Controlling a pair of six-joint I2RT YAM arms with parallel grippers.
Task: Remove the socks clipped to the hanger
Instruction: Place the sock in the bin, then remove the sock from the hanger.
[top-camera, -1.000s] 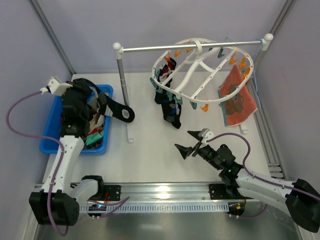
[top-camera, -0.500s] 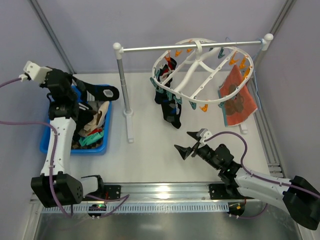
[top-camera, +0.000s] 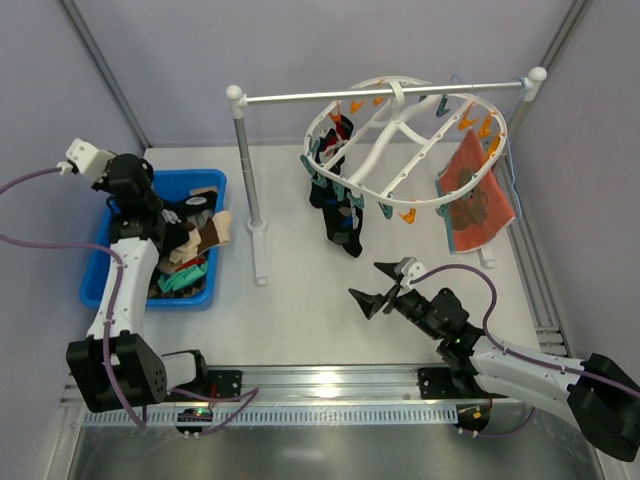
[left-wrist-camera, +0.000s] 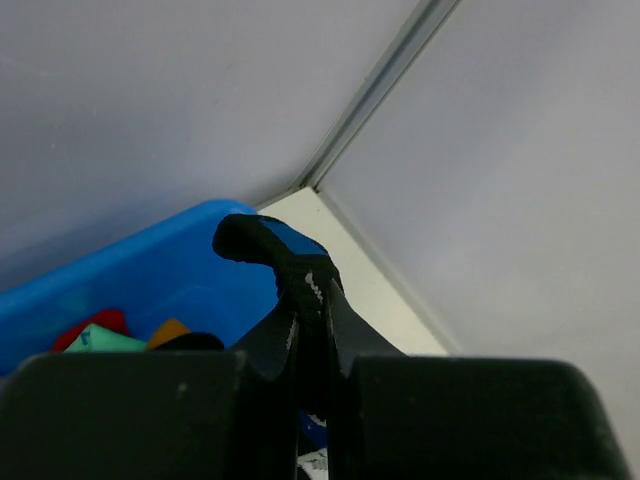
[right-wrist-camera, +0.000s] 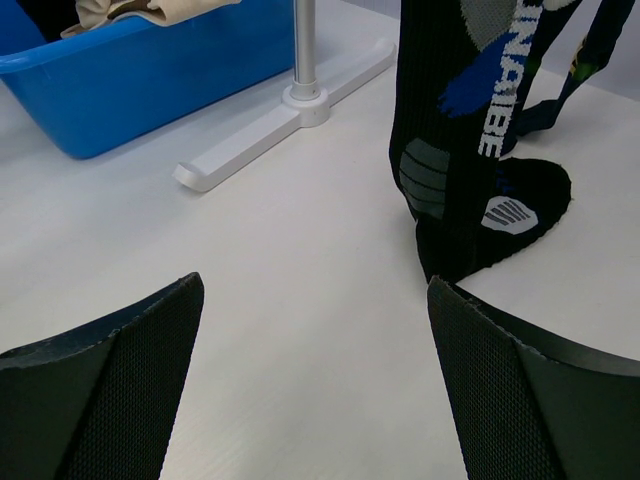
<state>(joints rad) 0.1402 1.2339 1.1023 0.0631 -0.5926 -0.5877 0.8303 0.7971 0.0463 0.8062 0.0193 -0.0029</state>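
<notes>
White tabletop (top-camera: 300, 290), rail stand (top-camera: 250, 180) between bin (top-camera: 95, 272) and hanger (top-camera: 392, 128); left fingers (left-wrist-camera: 262, 345) clamped on sock (left-wrist-camera: 258, 240), right fingers (right-wrist-camera: 110, 380) apart.

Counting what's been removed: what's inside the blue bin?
A heap of socks, black, beige and teal on top, in the blue bin; whatever lies beneath them is covered.

Pale lilac walls (top-camera: 300, 40), white tabletop (top-camera: 300, 300), metal rail (top-camera: 330, 380) along near edge

Desk (top-camera: 300, 310): bare strip lay before the right end effector (top-camera: 366, 281). Obstacles: stand (top-camera: 248, 170) post and foot, centre-left; socks (top-camera: 338, 215) hung low beyond; bin (top-camera: 95, 275) far left.
</notes>
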